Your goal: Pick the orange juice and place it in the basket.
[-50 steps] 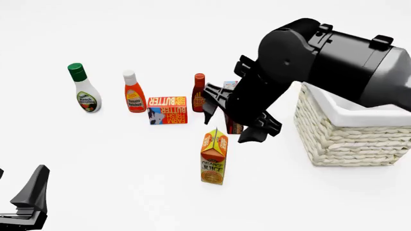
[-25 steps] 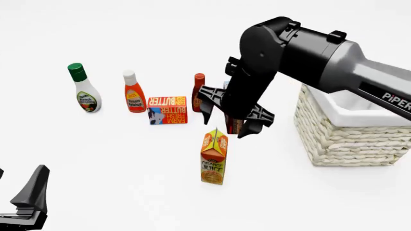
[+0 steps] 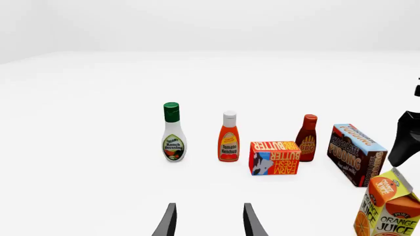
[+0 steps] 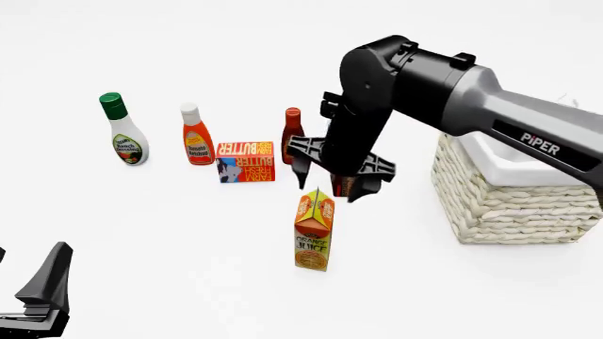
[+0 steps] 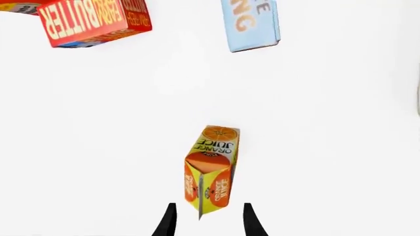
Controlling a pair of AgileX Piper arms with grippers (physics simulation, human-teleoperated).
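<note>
— Orange juice (image 4: 314, 232) first: where does it sit for you?

— It stands upright on the worktop, out in the open, nearer your edge than the row of groceries, with the basket (image 4: 513, 191) off toward the right edge. Its long axis runs straight up, gable ridge on top.

— Which arm do you use?

— Your right gripper (image 4: 330, 180). It hangs just above and slightly behind the carton's top, fingers spread apart and empty, pointing down. In the right wrist view the carton (image 5: 211, 169) lies dead ahead between the fingers (image 5: 169, 219). Your left gripper (image 3: 208, 221) is parked far off by the near left corner, fingers also apart, holding nothing.

— So the move?

— Likely a straight descent, so the fingers straddle the carton's sides below the gable.
</note>
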